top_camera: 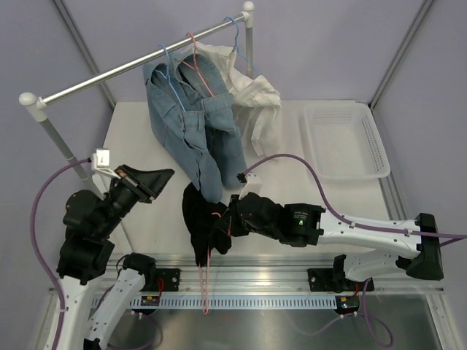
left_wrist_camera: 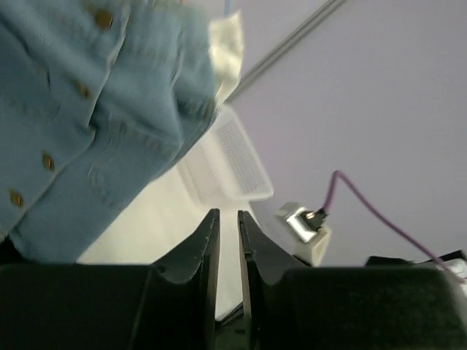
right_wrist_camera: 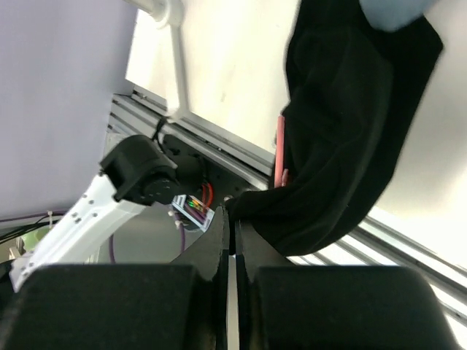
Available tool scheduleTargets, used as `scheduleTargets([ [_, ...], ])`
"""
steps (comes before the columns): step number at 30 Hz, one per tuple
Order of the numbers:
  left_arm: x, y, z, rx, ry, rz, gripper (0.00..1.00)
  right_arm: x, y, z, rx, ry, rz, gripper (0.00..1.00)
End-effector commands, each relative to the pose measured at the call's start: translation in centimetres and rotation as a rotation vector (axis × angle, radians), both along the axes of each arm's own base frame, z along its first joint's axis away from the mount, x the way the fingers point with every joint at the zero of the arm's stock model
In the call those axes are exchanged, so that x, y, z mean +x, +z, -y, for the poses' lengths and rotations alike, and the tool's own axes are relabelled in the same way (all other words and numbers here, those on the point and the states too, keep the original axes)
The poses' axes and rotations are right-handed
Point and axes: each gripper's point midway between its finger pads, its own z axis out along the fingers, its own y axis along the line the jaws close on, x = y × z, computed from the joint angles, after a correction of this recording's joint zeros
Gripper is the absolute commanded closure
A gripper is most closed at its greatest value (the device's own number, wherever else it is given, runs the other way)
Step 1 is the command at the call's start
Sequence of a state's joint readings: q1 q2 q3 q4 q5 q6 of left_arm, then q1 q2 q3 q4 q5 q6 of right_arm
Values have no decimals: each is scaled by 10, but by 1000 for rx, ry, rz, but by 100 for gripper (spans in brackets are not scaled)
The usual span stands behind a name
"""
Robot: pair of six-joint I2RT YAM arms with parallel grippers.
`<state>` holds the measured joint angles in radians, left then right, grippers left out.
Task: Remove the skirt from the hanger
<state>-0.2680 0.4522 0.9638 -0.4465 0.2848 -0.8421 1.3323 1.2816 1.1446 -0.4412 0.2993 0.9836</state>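
Blue jeans point(top_camera: 191, 117) and a white shirt point(top_camera: 252, 91) hang from the rail point(top_camera: 139, 62), just behind the black skirt point(top_camera: 204, 222). A white basket point(top_camera: 343, 142) sits on the right. The skirt hangs low near the front edge of the table point(top_camera: 292, 219), on the pink hanger point(top_camera: 206, 281). Cloth hides most of the hanger. The right gripper point(top_camera: 225, 226) is pinched tight on the skirt's edge. The left gripper point(top_camera: 157, 179) holds nothing, its fingers nearly together. No writing can be read.

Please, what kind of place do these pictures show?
Most likely a robotics lab test cell, not a home: plain lavender walls, a white table on aluminium rails, and a small clothes rail with jeans set up for two arms.
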Motion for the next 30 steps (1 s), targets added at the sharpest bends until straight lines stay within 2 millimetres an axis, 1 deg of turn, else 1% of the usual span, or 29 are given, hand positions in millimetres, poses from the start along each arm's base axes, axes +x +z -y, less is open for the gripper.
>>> scheduleTargets([
  [1, 4, -83, 29, 64, -176, -250, 81, 4, -13, 19, 16, -89, -36, 100],
  [2, 2, -96, 33, 77, -196, -275, 81, 2, -16, 20, 24, -98, -50, 100],
  [3, 0, -111, 35, 107, -206, -293, 81, 0, -26, 26, 18, -100, -59, 100],
  [4, 0, -124, 32, 141, -181, -326, 81, 0, -26, 26, 30, -104, -61, 100],
  [5, -7, -131, 37, 179, -205, -339, 80, 0, -27, 27, 37, -109, -64, 100],
  [7, -13, -147, 36, 253, -207, -374, 79, 1, -29, 29, 38, -116, -64, 100],
  [10, -23, -166, 37, 350, -199, -405, 72, 2, -27, 28, 36, -120, -62, 100],
  [12, -28, -175, 38, 379, -195, -421, 62, 2, -24, 27, 40, -123, -63, 100],
  [13, -34, -185, 41, 414, -215, -435, 61, 3, -24, 27, 36, -126, -62, 100],
  [15, -40, -196, 48, 435, -225, -462, 59, 4, -25, 29, 33, -139, -67, 100],
  [16, -48, -204, 58, 478, -261, -464, 59, 6, -25, 30, 31, -150, -64, 100],
  [18, -56, -211, 65, 510, -256, -493, 58, 7, -22, 30, 38, -153, -60, 100],
  [19, -51, -213, 61, 543, -195, -477, 58, 7, -21, 30, 39, -152, -59, 100],
  [20, -62, -216, 69, 577, -217, -485, 58, 6, -17, 31, 46, -151, -57, 100],
  [21, -66, -224, 63, 639, -198, -502, 57, 6, -13, 31, 51, -147, -57, 100],
  [23, -70, -232, 64, 718, -177, -486, 56, 5, -10, 33, 59, -144, -58, 100],
  [25, -74, -238, 65, 738, -162, -487, 56, 3, -4, 36, 94, -141, -60, 100],
  [26, -83, -240, 70, 744, -189, -479, 56, 2, -3, 37, 107, -142, -64, 100],
  [27, -86, -246, 73, 752, -183, -492, 56, 1, -4, 40, 117, -142, -65, 100],
  [29, -89, -250, 79, 757, -180, -486, 56, 0, 0, 40, 144, -138, -68, 100],
  [30, -90, -255, 82, 778, -172, -487, 56, -1, -2, 41, 144, -136, -71, 100],
])
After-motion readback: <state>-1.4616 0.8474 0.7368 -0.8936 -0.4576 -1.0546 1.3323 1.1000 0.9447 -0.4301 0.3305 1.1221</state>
